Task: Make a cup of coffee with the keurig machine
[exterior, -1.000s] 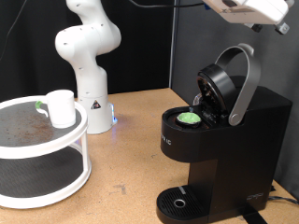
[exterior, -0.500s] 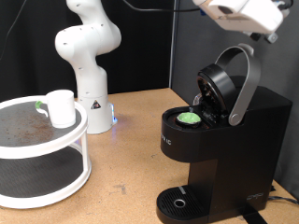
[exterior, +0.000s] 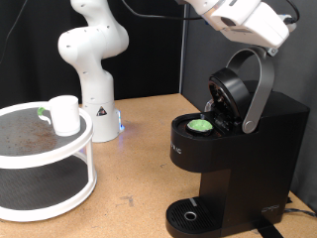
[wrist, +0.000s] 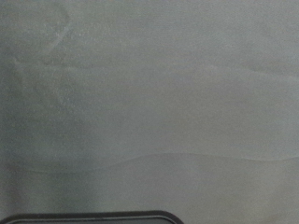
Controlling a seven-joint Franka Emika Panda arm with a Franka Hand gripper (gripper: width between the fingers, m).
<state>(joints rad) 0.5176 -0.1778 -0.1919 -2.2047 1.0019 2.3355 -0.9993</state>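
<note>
The black keurig machine (exterior: pixel 248 149) stands at the exterior view's right with its lid raised and its silver-grey arched handle (exterior: pixel 260 89) up. A pod with a green top (exterior: pixel 201 126) sits in the open holder. The white cup (exterior: pixel 64 114) stands on the top shelf of a round white two-tier stand (exterior: pixel 45 164) at the left. The robot's hand (exterior: pixel 243 20) hovers above the raised handle at the top right; its fingers do not show. The wrist view shows only a grey surface and a dark edge (wrist: pixel 103 218).
A white robot arm base (exterior: pixel 94 59) stands at the back on the wooden table (exterior: pixel 139 169). The machine's round drip tray (exterior: pixel 191 213) is at the bottom.
The robot's hand has moved down and to the left along the exterior view's top, closer to the raised handle. Cup, pod and machine have not moved.
</note>
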